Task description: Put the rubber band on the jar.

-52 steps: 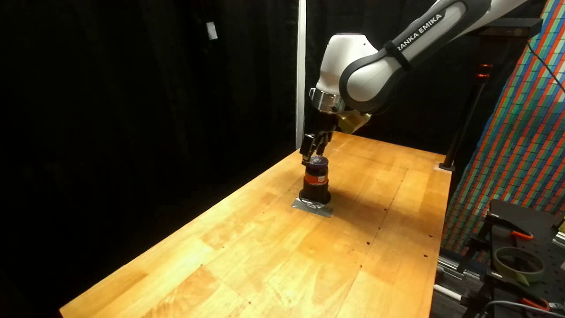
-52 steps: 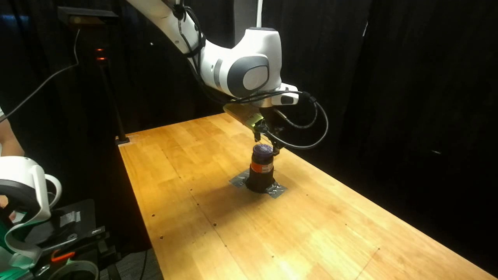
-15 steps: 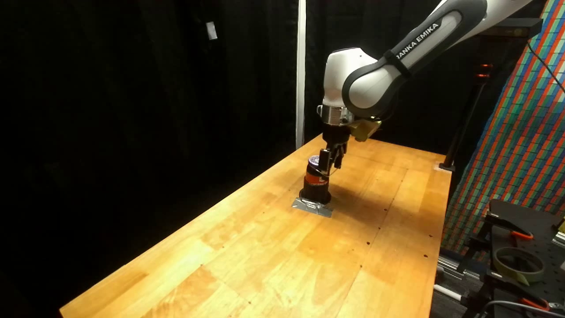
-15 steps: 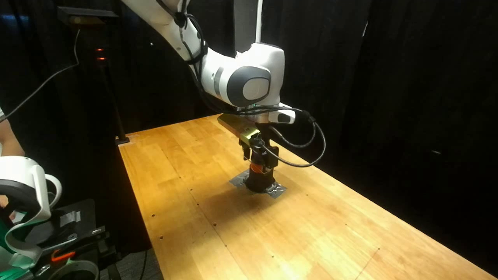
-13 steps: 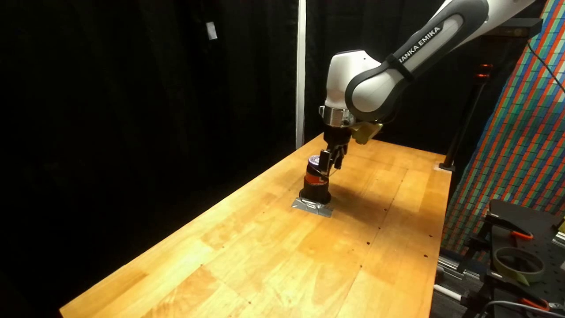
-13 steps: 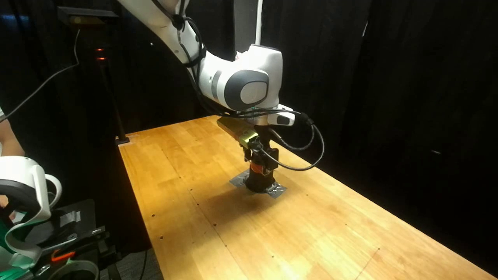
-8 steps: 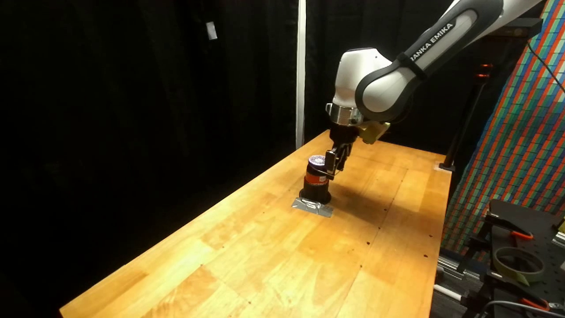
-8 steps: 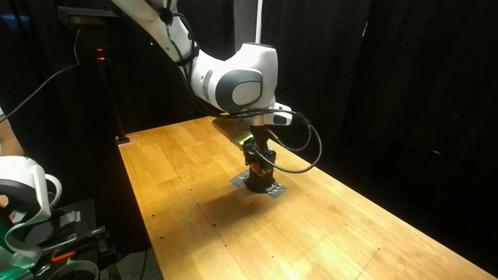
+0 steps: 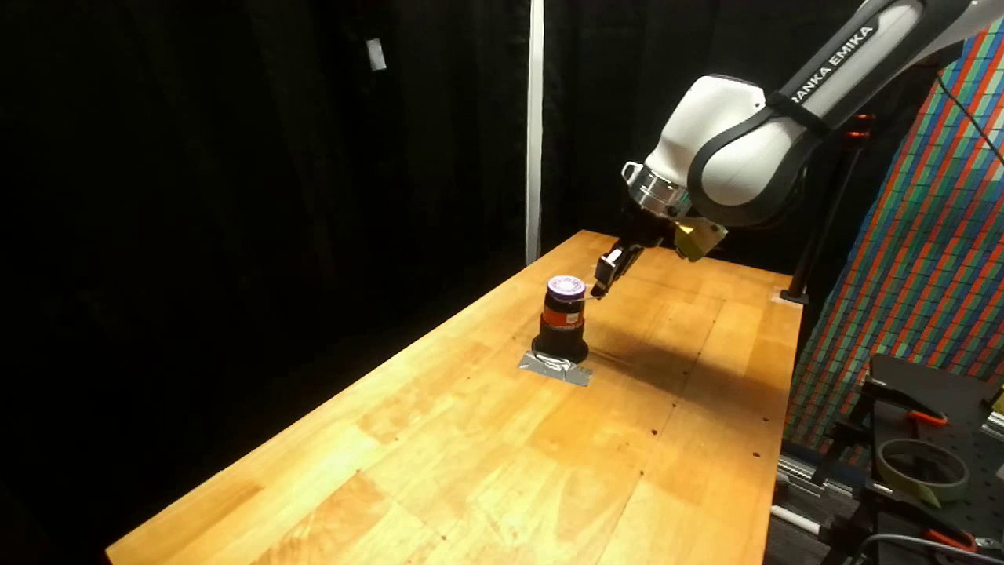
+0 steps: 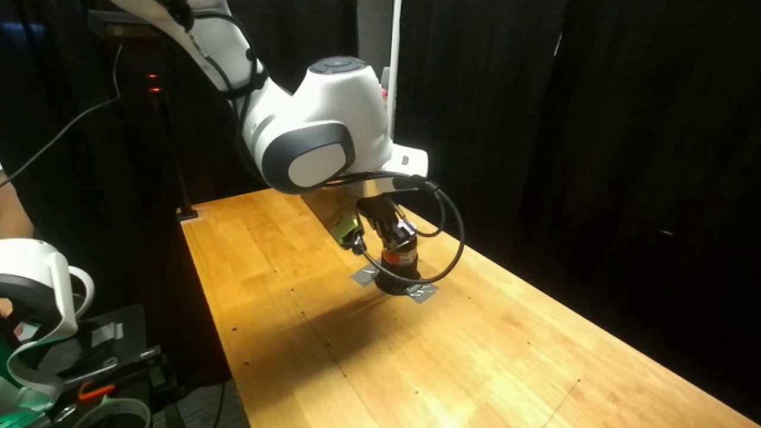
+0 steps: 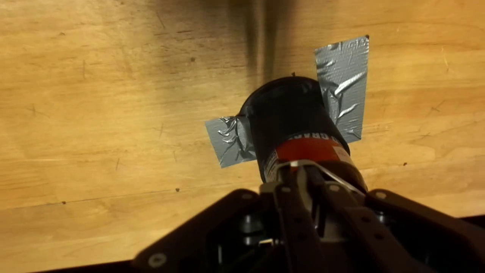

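Between the long edges of the worktop [image 9: 471, 439], the jar [image 9: 563, 318] stands upright, silver tape [image 11: 344, 91] at its foot, and there's the hand [image 9: 599, 289], tilted just beside the lid [image 9: 566, 287], pinching the rubber band [image 11: 302, 163], which runs pale and straight across to the jar's neck!

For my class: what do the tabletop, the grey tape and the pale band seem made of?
Tabletop: wood, satin; grain and board seams show.
Grey tape: probably plastic duct tape, shiny; creases glint.
Pale band: likely rubber, being thin and pulled straight; finish unclear.
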You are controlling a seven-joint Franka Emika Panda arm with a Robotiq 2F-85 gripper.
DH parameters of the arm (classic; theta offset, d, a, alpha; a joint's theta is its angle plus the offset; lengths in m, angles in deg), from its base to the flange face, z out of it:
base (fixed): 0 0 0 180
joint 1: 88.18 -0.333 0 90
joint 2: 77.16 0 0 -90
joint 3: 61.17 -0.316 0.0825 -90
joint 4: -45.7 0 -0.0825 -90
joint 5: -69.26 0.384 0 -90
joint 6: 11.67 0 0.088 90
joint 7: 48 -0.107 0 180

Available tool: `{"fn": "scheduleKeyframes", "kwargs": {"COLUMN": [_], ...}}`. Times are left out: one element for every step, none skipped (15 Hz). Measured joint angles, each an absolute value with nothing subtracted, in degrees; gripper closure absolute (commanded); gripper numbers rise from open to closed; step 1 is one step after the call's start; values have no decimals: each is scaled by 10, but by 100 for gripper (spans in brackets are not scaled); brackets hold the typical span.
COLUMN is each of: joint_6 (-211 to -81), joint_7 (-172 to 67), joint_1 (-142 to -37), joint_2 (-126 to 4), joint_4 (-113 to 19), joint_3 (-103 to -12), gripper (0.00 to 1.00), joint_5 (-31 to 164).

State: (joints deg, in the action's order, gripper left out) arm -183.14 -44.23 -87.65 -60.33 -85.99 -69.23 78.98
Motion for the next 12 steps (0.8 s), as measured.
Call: {"fn": "scheduleKeyframes", "kwargs": {"joint_6": [-1874,-1914,-1951,-1989,-2026,-2059,-2091,-2123,-2153,-2182,-2210,-2239], "joint_7": [-428,-414,-405,-402,-403,-406,-413,-425,-438,-449,-457,-462], "joint_1": [-863,-846,-826,-802,-772,-740,-708,-676,-648,-624,-605,-590], "joint_2": [-604,-602,-599,-594,-587,-578,-568,-556,-545,-533,-521,-508], "joint_4": [-879,-896,-911,-924,-935,-943,-951,-957,-964,-971,-977,-984], "joint_3": [-711,-735,-761,-793,-830,-867,-902,-932,-956,-972,-982,-987], "gripper": [93,91,91,90,92,91,92,92,93,93,93,92], "joint_5": [812,832,846,854,855,853,845,829,810,790,770,753]}}
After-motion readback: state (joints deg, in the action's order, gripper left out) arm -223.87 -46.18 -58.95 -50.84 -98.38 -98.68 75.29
